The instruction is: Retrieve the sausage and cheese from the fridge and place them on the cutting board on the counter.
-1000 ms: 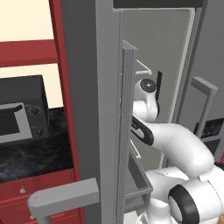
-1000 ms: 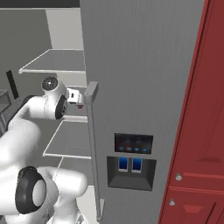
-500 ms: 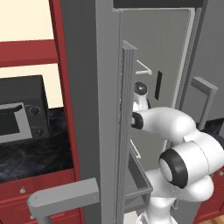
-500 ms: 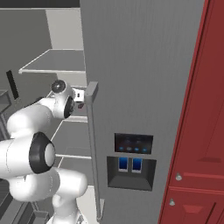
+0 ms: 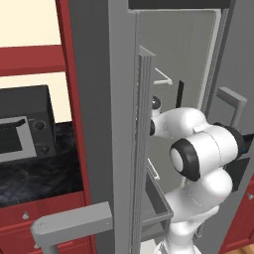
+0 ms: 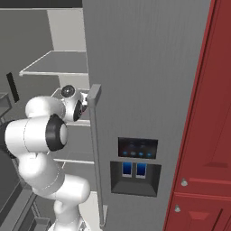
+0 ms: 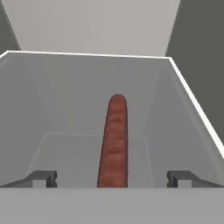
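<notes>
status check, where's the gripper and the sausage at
Gripper open, inside the fridge. Sausage lying loose on a clear grey shelf, lined up between the fingertips. Nothing blocking it.

A rendered home kitchen, tall grey side-by-side fridge [image 6: 149,90] with blue-lit dispenser panel [image 6: 136,162], dark red cabinets [image 6: 203,135], black marbled counter [image 5: 34,176], black microwave [image 5: 25,129] standing on it

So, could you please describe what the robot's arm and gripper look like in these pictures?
The arm is glossy white, built of rounded, bulbous segments with black bands and dark round caps at the joints. No cables or markings show. The gripper ends in two small, dark grey, blocky finger tips.
</notes>
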You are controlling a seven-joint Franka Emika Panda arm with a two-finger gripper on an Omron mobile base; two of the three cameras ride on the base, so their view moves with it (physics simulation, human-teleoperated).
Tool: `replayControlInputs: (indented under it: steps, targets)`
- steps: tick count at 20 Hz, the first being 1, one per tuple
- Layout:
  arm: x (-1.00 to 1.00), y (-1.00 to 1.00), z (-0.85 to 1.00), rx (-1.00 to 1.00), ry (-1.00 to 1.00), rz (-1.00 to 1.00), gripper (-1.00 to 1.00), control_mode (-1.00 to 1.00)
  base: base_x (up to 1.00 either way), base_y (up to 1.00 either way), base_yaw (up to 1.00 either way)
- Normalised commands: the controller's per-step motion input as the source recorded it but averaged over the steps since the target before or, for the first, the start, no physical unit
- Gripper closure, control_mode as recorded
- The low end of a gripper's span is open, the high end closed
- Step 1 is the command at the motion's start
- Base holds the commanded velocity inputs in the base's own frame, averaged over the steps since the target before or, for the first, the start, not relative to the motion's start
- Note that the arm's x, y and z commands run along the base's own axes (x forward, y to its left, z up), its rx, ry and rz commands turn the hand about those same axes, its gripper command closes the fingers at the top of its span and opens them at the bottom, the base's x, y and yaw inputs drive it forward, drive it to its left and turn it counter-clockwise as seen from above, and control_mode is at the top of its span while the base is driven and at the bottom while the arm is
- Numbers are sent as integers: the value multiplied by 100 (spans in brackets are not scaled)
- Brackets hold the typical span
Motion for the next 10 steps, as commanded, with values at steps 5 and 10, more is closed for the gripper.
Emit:
replayControlInputs:
  steps: [5,10]
  targets:
    - [35,3,-34,0,3,0,-100,-100,0,0,0]
    - [33,7,-35,0,4,0,-100,-100,0,0,0]
